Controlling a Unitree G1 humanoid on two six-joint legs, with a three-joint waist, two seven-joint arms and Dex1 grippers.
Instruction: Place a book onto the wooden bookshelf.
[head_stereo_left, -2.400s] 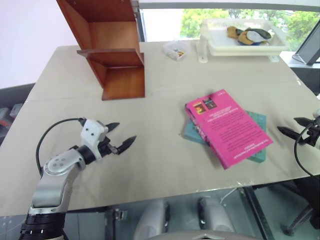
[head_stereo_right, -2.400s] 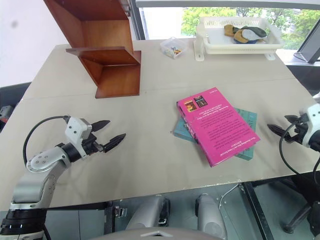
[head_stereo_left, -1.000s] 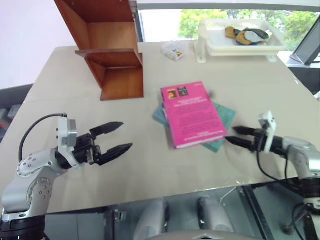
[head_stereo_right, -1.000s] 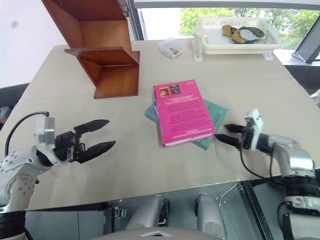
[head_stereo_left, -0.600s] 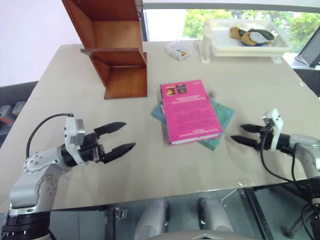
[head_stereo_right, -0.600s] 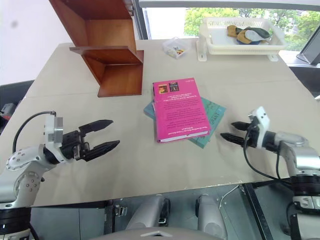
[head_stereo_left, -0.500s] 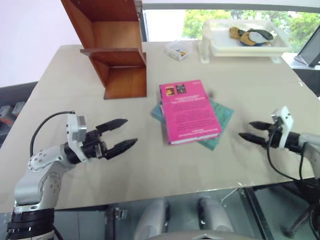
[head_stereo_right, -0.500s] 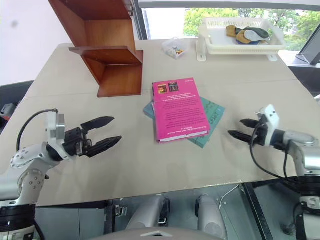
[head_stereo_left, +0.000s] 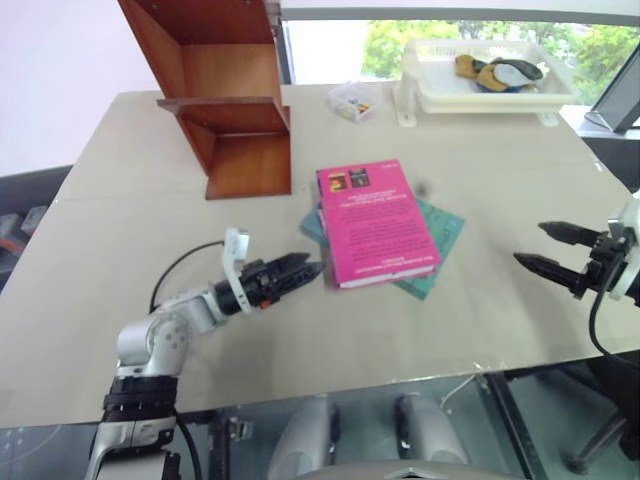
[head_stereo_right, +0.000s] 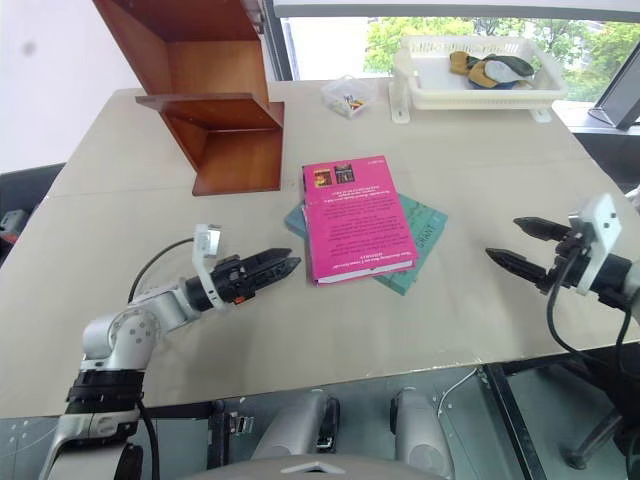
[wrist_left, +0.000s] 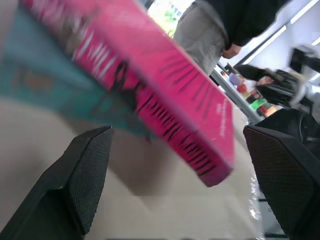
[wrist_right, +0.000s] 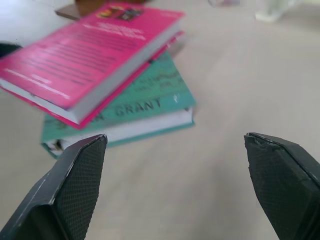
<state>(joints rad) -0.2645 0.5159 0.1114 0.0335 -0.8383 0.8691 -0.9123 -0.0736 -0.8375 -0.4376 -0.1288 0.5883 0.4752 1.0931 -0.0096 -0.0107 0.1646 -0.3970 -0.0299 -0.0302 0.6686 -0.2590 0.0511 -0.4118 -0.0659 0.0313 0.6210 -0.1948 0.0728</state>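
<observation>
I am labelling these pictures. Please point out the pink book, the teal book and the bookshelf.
pink book (head_stereo_left: 378, 225): left eye view, middle of back cover.
teal book (head_stereo_right: 424, 237): right eye view, exposed cover corner.
bookshelf (head_stereo_left: 228, 113): left eye view, shelf board.

Book (head_stereo_left: 376, 224): bright pink paperback, closed, back cover up.
Book markings: small lines of text down the cover; two small dark pictures at the end nearest the shelf unit; black lettering on the spine, seen in the left wrist view.
Book pose: flat, lying askew on top of a teal book, overhanging it on one side.
Book location: near the middle of the table, apart from the shelf.
Wooden bookshelf (head_stereo_left: 223, 94): reddish-brown flat panels, one horizontal shelf board, open front.
Bookshelf pose: upright at the table's far left corner.
Bookshelf contents: shelf board bare.
</observation>
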